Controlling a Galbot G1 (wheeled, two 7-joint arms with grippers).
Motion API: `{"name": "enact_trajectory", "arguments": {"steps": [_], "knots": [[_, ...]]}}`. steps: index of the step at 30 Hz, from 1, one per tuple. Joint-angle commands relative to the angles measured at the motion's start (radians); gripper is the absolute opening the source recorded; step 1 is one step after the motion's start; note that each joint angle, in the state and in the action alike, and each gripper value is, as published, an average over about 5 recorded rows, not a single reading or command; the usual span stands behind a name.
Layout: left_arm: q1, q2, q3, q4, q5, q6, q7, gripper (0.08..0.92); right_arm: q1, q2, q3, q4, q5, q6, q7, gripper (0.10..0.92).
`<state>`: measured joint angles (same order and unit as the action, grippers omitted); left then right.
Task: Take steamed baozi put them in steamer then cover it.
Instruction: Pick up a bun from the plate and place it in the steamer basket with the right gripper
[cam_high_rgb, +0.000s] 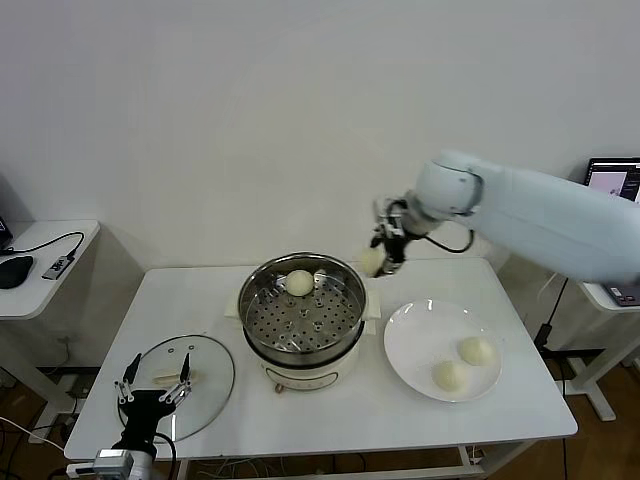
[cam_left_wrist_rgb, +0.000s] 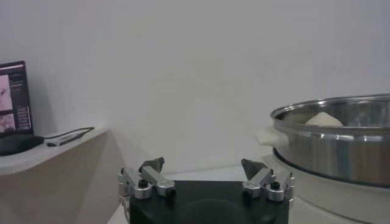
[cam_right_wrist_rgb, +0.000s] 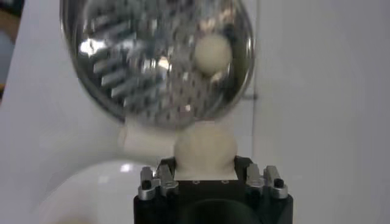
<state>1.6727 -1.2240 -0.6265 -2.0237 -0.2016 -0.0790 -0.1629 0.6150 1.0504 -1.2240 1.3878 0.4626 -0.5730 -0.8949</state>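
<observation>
The white surface (cam_high_rgb: 420, 420) carries everything, and at its centre stands the steamer (cam_high_rgb: 302, 318), a shiny steel pot on a cream base with its perforated tray exposed. At about 8 o'clock from it lies the cover (cam_high_rgb: 205, 375), a glass lid flat on the surface; at 3 o'clock sits a white plate (cam_high_rgb: 420, 330) with two steamed baozi, one (cam_high_rgb: 477, 351) just beside the other (cam_high_rgb: 450, 375). A third bun (cam_high_rgb: 299, 282) rests on the tray at its 12 o'clock edge. The right gripper (cam_high_rgb: 380, 255) hangs above the surface at roughly 2 o'clock from the pot, just outside the rim, closed on the fourth bun (cam_right_wrist_rgb: 204, 148), which bulges between its fingers in the right wrist view. The left gripper (cam_high_rgb: 152, 392) waits over the lid's 7 o'clock edge, fingers spread and holding nothing. The buns look light, soft and easily dented, so a gentle pinch across the widest part suits them. The lid is likely heavier, stiff and breakable; its oblong handle (cam_high_rgb: 172, 377) is the sensible place to take hold.
</observation>
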Motion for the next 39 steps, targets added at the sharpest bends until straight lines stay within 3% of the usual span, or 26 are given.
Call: {"name": "enact_trajectory", "arguments": {"steps": [1, 15, 29, 39], "knots": [[-0.004, -0.006, 0.000, -0.002, 0.000, 0.000, 0.000, 0.823, -0.048, 0.270, -0.018, -0.100, 0.125, -0.117, 0.078, 0.594], [0.001, -0.011, -0.009, -0.001, -0.007, -0.010, 0.000, 0.823, -0.179, 0.445, -0.011, -0.264, 0.127, -0.152, 0.169, 0.594], [0.000, -0.008, -0.007, 0.003, -0.007, -0.019, 0.000, 0.823, -0.222, 0.479, -0.010, -0.353, 0.074, -0.152, 0.176, 0.596], [-0.002, -0.007, -0.007, 0.007, -0.007, -0.020, 0.000, 0.823, -0.156, 0.384, 0.017, -0.258, 0.033, -0.132, 0.061, 0.800]]}}
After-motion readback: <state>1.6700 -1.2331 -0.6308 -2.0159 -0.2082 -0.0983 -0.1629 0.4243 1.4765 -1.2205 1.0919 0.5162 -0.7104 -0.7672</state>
